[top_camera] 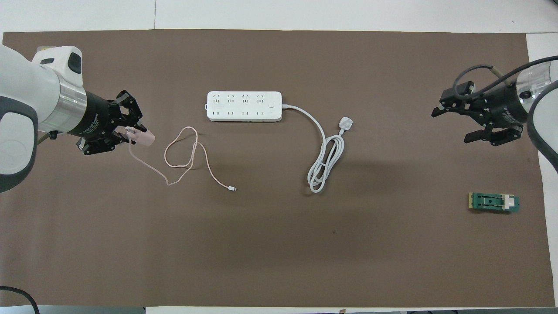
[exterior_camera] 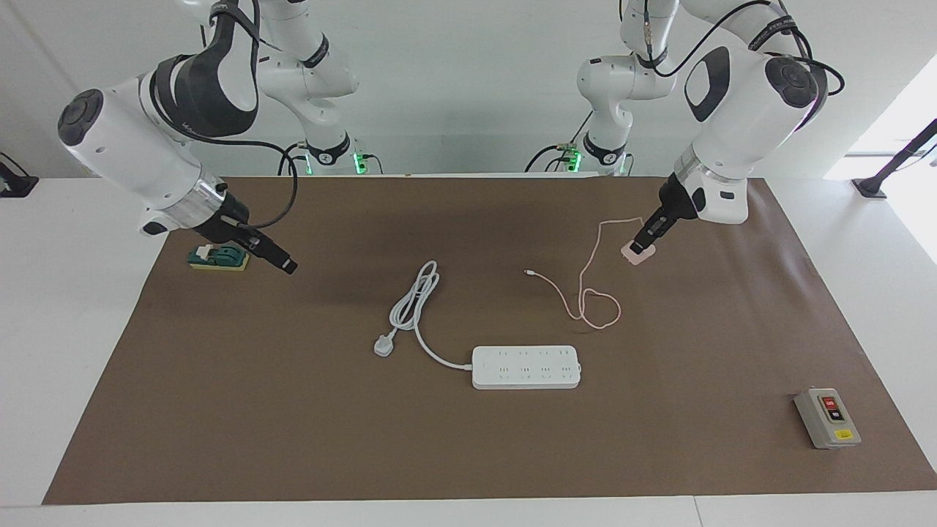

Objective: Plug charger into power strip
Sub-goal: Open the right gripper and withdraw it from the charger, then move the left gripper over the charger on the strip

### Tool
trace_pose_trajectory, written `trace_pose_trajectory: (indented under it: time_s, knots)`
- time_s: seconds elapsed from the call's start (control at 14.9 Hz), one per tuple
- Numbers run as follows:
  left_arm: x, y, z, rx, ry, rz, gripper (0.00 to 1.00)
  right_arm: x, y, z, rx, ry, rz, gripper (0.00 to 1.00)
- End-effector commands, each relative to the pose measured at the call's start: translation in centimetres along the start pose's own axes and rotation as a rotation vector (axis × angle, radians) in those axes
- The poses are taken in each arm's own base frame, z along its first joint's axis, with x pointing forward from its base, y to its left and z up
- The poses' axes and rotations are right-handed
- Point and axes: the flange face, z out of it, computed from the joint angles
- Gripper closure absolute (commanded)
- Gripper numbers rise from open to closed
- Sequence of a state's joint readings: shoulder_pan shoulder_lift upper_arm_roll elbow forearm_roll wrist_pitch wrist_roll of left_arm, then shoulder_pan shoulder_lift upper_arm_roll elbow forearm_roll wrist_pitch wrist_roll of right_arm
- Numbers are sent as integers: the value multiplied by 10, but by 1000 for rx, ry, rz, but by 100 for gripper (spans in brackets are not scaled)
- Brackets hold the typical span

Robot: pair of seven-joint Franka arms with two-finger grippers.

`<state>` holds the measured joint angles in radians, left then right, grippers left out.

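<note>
The pink charger (exterior_camera: 637,253) (top_camera: 144,138) hangs well above the brown mat with my left gripper (exterior_camera: 645,242) (top_camera: 130,130) shut on it, toward the left arm's end of the table. Its thin pink cable (exterior_camera: 597,312) (top_camera: 183,153) loops down onto the mat and ends in a small white connector (exterior_camera: 527,272) (top_camera: 233,189). The white power strip (exterior_camera: 525,367) (top_camera: 244,106) lies flat mid-table, farther from the robots than the cable. My right gripper (exterior_camera: 287,266) (top_camera: 451,126) hangs open and holds nothing, over the mat toward the right arm's end.
The strip's thick cord ends in a white three-pin plug (exterior_camera: 383,345) (top_camera: 345,125) lying beside it. A green and yellow block (exterior_camera: 216,258) (top_camera: 493,202) sits under the right arm. A grey box with red and black buttons (exterior_camera: 827,417) stands at the left arm's end.
</note>
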<state>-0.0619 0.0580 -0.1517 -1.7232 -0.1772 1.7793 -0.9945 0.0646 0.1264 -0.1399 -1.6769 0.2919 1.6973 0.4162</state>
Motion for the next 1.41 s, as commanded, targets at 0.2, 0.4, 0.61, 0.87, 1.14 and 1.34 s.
trace_pose_trajectory:
  time_s: [0.2,0.4,0.61,0.87,1.14,1.34]
  knots:
    - [-39,42,41,-7,172,-526,100,-21,32,-49,-151,79,-370,0]
    - [-51,78,95,-33,295,-742,100,-36,45,-73,-183,78,-498,0]
    - [-39,99,105,-35,282,-774,100,-58,55,-88,-195,39,-527,0]
    - [-39,133,127,-14,268,-815,100,-62,56,-90,-306,45,-605,0]
    - [-48,151,147,-20,266,-833,100,-72,55,-91,-315,36,-599,0]
    - [-52,155,158,-26,264,-822,100,-77,59,-83,-316,28,-600,0]
